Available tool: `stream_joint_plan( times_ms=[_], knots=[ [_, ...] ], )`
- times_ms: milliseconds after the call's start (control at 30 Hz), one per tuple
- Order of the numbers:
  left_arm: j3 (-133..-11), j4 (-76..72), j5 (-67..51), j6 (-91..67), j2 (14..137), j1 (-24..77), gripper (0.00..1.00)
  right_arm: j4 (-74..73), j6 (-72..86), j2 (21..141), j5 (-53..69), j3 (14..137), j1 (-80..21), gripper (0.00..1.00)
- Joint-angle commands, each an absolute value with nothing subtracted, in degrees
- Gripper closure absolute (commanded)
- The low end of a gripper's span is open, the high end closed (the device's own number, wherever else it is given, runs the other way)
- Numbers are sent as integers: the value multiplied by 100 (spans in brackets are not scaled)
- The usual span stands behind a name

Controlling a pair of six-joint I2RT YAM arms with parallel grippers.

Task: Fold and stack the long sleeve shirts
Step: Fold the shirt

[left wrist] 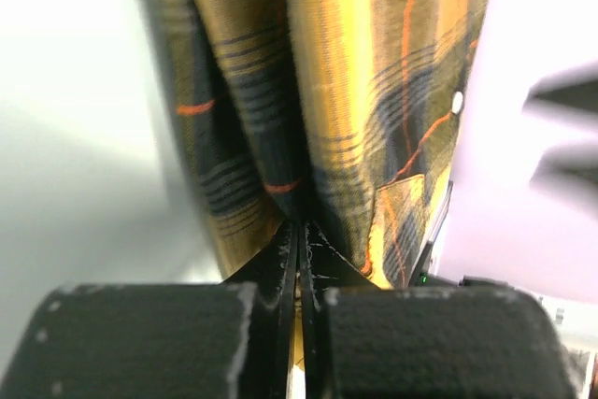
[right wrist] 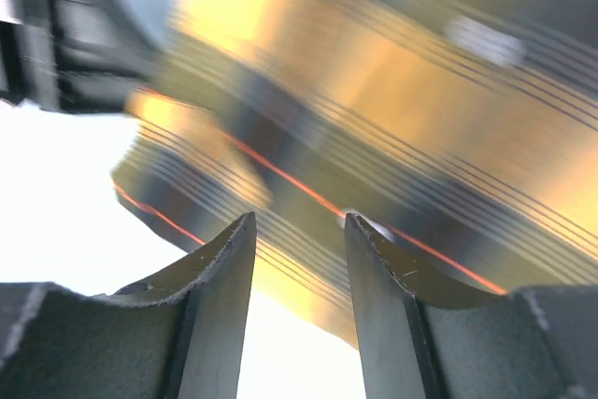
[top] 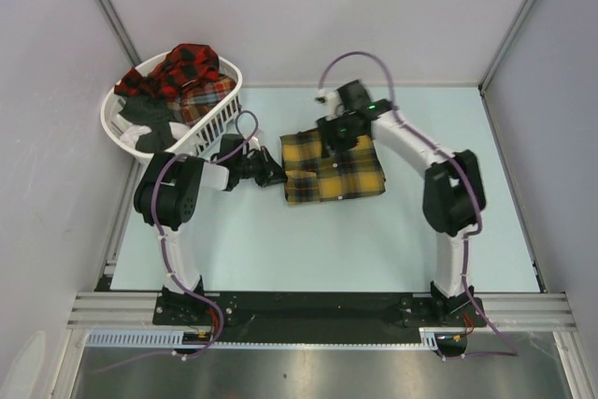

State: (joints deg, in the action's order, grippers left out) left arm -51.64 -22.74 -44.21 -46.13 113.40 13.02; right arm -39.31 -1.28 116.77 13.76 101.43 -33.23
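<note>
Table [top: 280, 240]: pale blue top, both my arms reaching out over it from the near edge.

Basket [top: 106, 119]: white plastic, in the far left corner. Red shirts [top: 187, 67] are heaped in it, red-and-black plaid, spilling over the far rim. There is some dark cloth [top: 149, 114] at the basket's near end; can't tell what it is.

Yellow shirt [top: 336, 170]: mustard with black checks and thin red lines. It lies flat in a rough rectangle, mid-table and closer to the far edge than the near one, just right of the basket but apart from it.

My left gripper [top: 274, 176] is at the shirt's left edge, down at table level. In the wrist view the left gripper [left wrist: 299, 226] has its jaws pressed together, tips right at a crease in the cloth. A pinch of fabric is caught between them.

My right gripper [top: 341, 137] is over the shirt's far edge. In its wrist view the right gripper [right wrist: 299, 221] has its jaws apart with a clear gap and nothing between them. The yellow plaid just past the tips is blurred.
</note>
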Motion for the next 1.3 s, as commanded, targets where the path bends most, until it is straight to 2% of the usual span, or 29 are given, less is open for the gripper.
stream_joint_plan(
  times_ms=[0,100,267,467,967,1167,1200,1267],
  knots=[
    [-5702,-1979,-4904,-4036,11592,1345,100,-4236,-360,10776,3335,9346,-1736,52],
    [-5897,-1732,-4948,-3816,11681,1354,100,-4298,-466,10609,3865,8931,-891,56],
    [-5985,-1424,-4913,-3578,11707,1362,100,-4087,-465,10766,4262,8385,-168,58],
    [-6038,-1178,-4843,-3322,11672,1362,100,-3999,-527,11171,4693,8306,-44,59],
    [-6003,-932,-4834,-2997,11540,1371,100,-3648,-659,11496,4174,8086,-149,57],
    [-6099,-783,-4869,-2901,11558,1371,100,-3647,-641,11672,4351,8139,-211,67],
    [-6108,-765,-4904,-2892,11558,1371,100,-3639,-633,11689,4359,8130,-211,76],
    [-6152,-660,-4904,-2848,11540,1371,100,-3612,-624,11681,4386,8104,-185,86]
  ],
)
